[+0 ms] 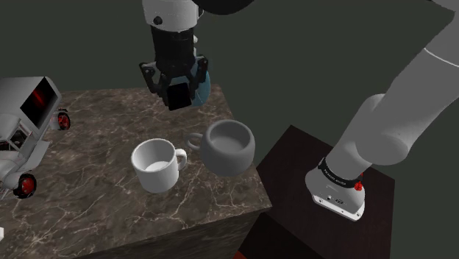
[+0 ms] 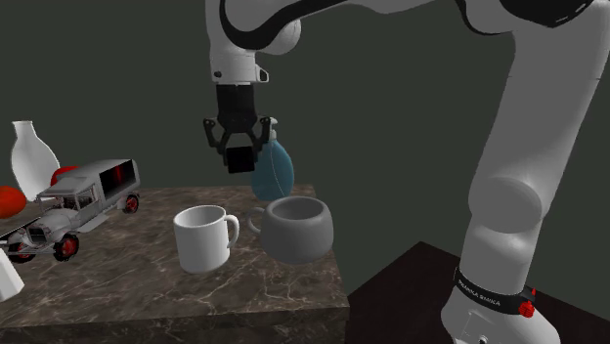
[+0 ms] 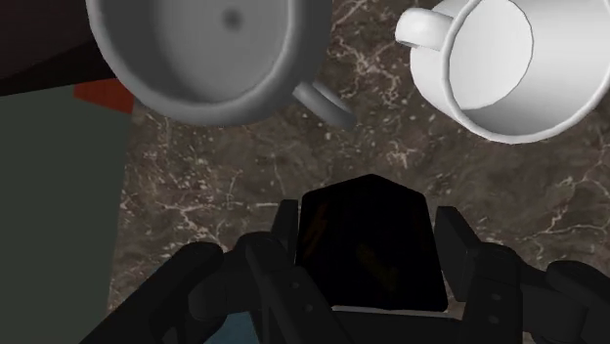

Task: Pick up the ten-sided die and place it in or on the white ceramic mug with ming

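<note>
In the upper middle of the shoulder view, the black gripper [image 1: 176, 101] hangs above the dark marbled table [image 1: 95, 147]. Its fingers are clenched on the black ten-sided die [image 1: 177, 96], which is lifted clear of the surface. Below it, near the frame's centre, the white mug [image 1: 158, 165] stands upright just beside a rounder grey mug [image 1: 229, 147]. A toy truck [image 1: 22, 125] sits at the left edge.

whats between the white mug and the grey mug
Both mugs' handles jut into the gap between white mug and grey mug, over bare marble tabletop; the shoulder view shows it.
</note>
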